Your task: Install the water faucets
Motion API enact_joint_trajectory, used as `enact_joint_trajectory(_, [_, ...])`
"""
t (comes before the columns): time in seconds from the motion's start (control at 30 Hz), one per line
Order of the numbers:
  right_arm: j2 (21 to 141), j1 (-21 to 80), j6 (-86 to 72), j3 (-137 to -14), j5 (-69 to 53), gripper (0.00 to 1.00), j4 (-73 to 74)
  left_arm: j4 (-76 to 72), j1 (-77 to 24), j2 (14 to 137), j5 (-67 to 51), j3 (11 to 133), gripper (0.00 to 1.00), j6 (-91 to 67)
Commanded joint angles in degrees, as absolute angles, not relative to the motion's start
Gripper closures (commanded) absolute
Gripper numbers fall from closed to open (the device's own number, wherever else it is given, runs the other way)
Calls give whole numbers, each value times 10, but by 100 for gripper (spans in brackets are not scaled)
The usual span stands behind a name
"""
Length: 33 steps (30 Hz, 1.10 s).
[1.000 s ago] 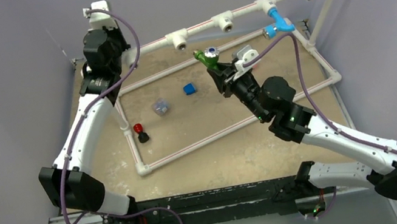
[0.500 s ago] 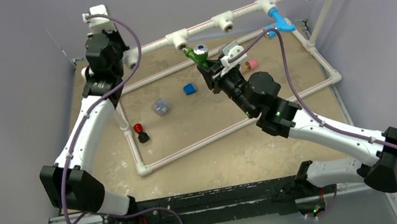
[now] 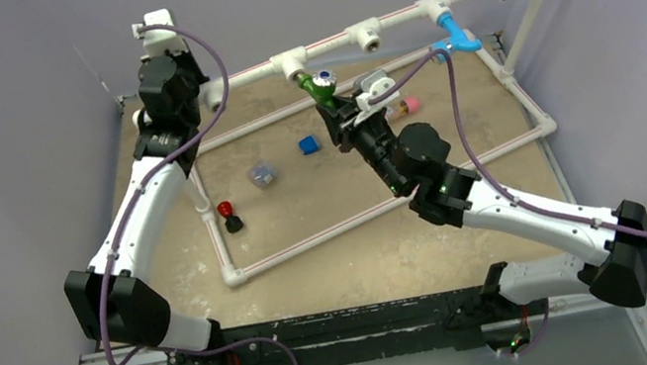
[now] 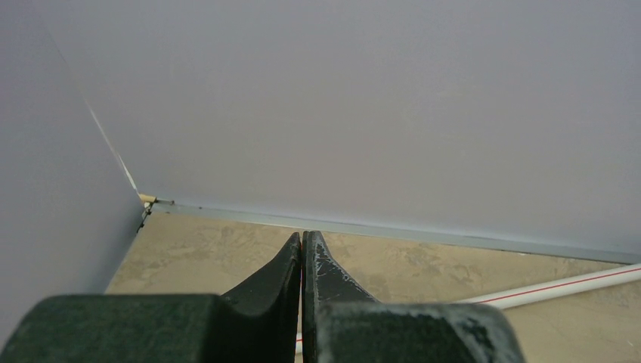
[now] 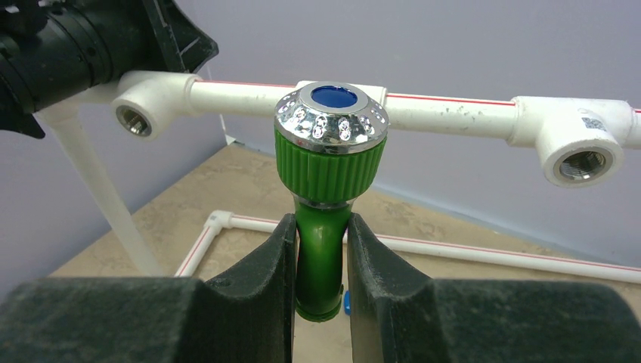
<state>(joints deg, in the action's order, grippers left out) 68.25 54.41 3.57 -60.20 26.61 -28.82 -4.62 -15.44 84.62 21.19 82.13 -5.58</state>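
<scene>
The right gripper (image 3: 333,105) is clamping the green faucet (image 3: 319,90) by its neck. In the right wrist view the two dark fingers (image 5: 253,265) are pressing on either side of the green stem, and the ribbed collar and the shiny round head with a blue centre are standing clear above them. The arm is holding the faucet up against the raised white pipe rail (image 3: 392,22), right at the second T-fitting (image 3: 292,64) from the left. Whether its end is touching the fitting cannot be told.

The blue faucet (image 3: 457,33) is hanging from the fourth fitting (image 3: 433,4) along the same rail, well to the right.

The left gripper (image 4: 302,257) is shut with nothing between its fingers. It is pointing at the back wall near the left end of the rail.

On the table (image 3: 333,261), inside the low pipe frame, a blue block (image 3: 309,145), a small clear piece (image 3: 263,174) and a red-topped black piece (image 3: 228,215) are lying apart from one another. A pink-capped cylinder (image 3: 406,107) is lying just beside the right wrist.
</scene>
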Motion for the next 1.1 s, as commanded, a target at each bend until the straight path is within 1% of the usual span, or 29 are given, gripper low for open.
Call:
enact_joint_trajectory(0.0, [681, 551, 42, -615, 296, 100, -351, 39, -160, 867, 190, 806, 100, -70])
enact_joint_trajectory(0.27, [699, 561, 42, -621, 306, 100, -340, 44, -160, 869, 188, 809, 100, -69])
enact_joint_trajectory(0.73, [719, 573, 54, -632, 360, 100, -359, 48, -160, 876, 183, 814, 100, -70])
enact_joint_trajectory(1.07, [734, 574, 64, -650, 363, 100, -372, 47, -160, 876, 180, 812, 100, -69])
